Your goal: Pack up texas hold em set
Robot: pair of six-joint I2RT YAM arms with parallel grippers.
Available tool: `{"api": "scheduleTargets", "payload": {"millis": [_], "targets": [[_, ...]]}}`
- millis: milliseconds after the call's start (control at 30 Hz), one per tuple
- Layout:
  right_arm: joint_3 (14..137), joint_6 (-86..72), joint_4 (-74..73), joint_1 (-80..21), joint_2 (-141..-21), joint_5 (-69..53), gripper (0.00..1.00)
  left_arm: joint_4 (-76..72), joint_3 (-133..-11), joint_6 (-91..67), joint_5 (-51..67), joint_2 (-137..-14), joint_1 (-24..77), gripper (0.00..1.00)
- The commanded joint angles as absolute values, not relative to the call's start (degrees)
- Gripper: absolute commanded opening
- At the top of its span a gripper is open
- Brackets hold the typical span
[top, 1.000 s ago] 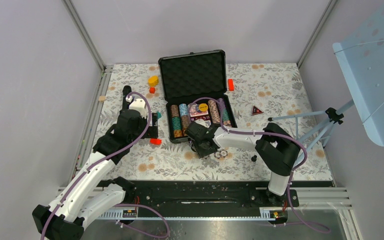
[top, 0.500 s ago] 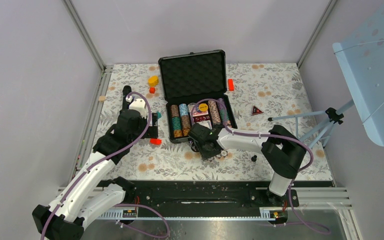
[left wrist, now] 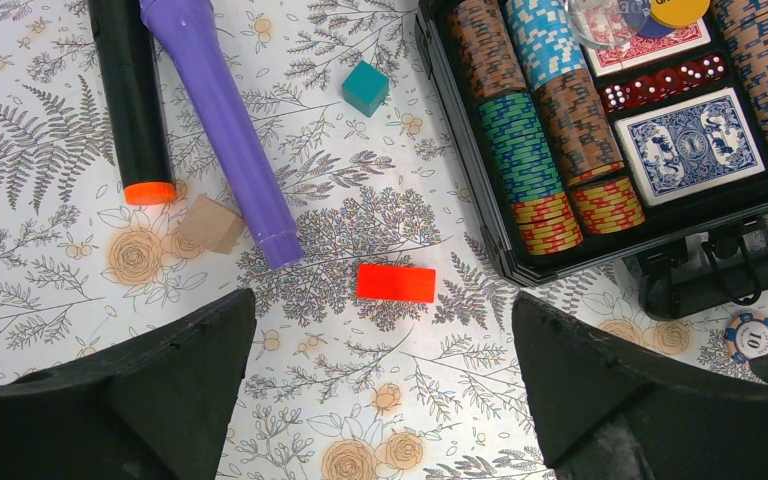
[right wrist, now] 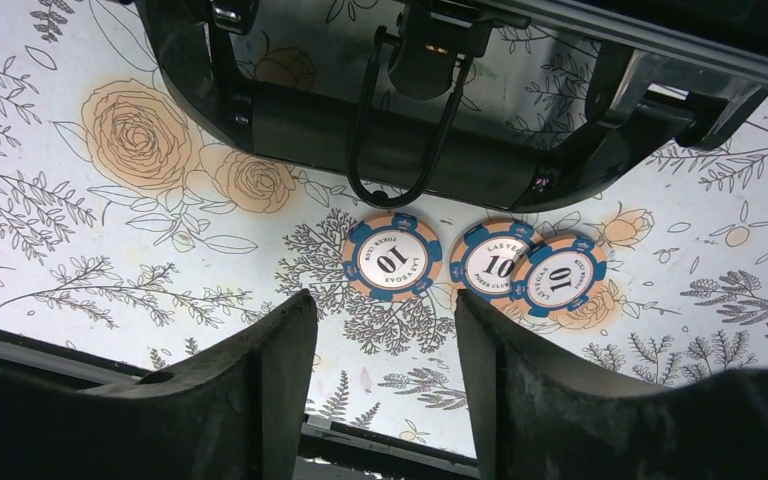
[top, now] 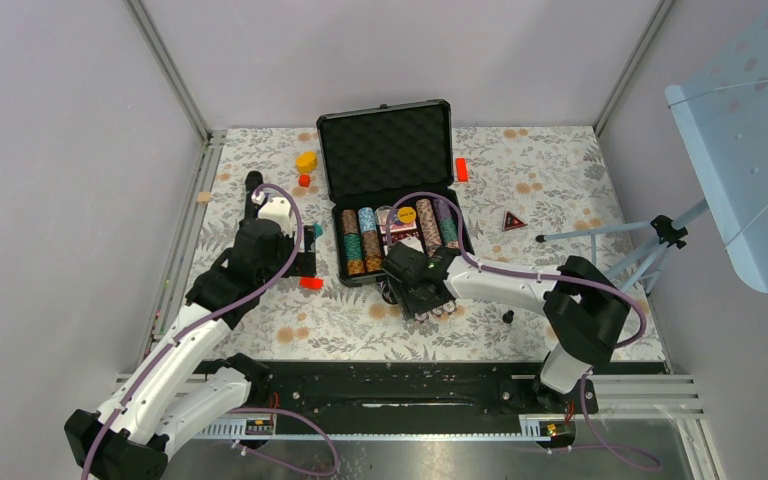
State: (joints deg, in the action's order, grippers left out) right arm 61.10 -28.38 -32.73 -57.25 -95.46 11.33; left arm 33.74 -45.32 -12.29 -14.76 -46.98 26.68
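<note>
Poker case open on the desk, three chips loose in front of it

The black case [top: 385, 150] lies open with its lid back. Its tray holds rows of striped chips [left wrist: 520, 140], a blue-backed card deck [left wrist: 690, 145] and red dice [left wrist: 660, 88]. Just in front of the case's handle [right wrist: 400, 130], three blue-and-orange "10" chips [right wrist: 490, 262] lie flat on the floral desk [top: 560, 180], two of them touching. They sit between the case and the right pincer [right wrist: 383, 300], whose fingers stand apart, pinching nothing. Left of the case, the left pincer [left wrist: 382, 300] is spread wide — empty — above a red block [left wrist: 395, 283].
</note>
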Motion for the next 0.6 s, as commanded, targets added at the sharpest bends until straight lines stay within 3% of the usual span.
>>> {"api": "scheduleTargets", "payload": {"millis": [0,567], "targets": [[61.0,-27.5,-32.8,-57.2,-96.9,12.9,0.61,31.5,-45.3,-12.4,-14.1,-47.0,26.5,0.99],[59.2,-20.8,-26.6,-56.5,-101.8,10.7,0.63,31.5,-45.3,-12.4,-14.3,-47.0,26.4,0.99]]}}
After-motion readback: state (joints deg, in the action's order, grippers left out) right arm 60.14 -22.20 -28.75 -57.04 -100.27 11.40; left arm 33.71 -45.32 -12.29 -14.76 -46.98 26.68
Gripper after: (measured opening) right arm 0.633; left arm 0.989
